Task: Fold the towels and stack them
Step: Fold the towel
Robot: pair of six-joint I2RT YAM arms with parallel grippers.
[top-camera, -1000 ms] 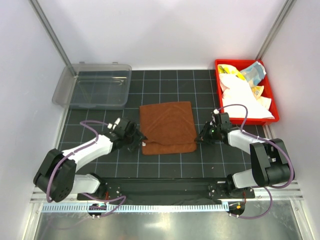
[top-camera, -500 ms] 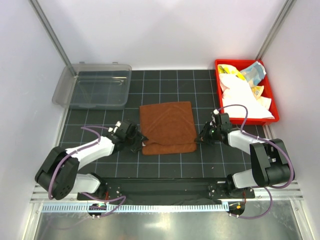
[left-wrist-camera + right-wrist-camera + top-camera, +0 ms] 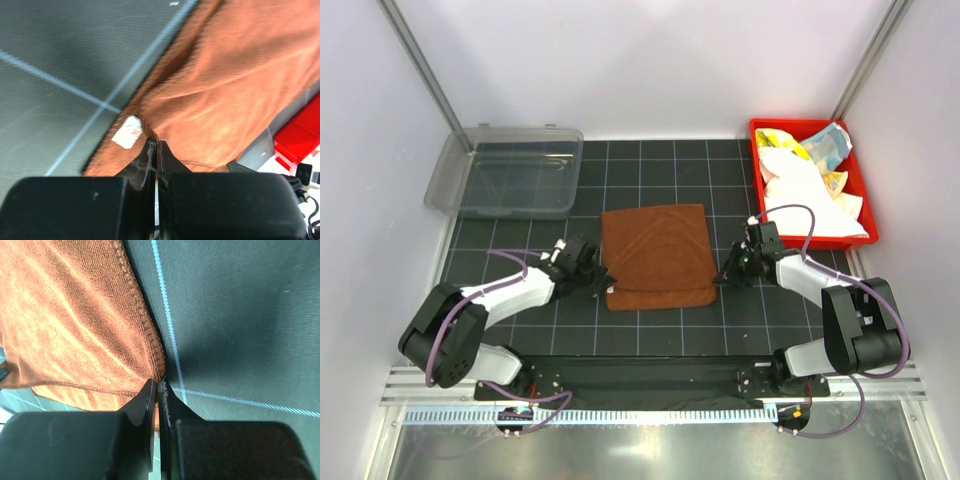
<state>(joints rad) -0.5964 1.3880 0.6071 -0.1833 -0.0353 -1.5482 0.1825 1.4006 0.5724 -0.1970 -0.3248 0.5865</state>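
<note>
I see the rust-brown towel [image 3: 655,255] lying folded mid-worktop [image 3: 650,330], with the doubled layers showing along its near edge. L gripper [image 3: 154,150] has its jaws pressed together on the towel's near-left corner, right by the white tag [image 3: 127,137]. R gripper [image 3: 157,390] is likewise pinched tight, on the near-right corner at the stitched hem. Other towels [image 3: 800,180] (white, yellow, lt-blue) are heaped in the red bin [image 3: 865,205] at the far-right corner. Clear tub [image 3: 510,170] sits at the far-left corner.

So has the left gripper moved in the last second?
Yes. Judged by the mat grid, the left gripper edged right onto the rust-brown towel, shutting on its near-left corner.
</note>
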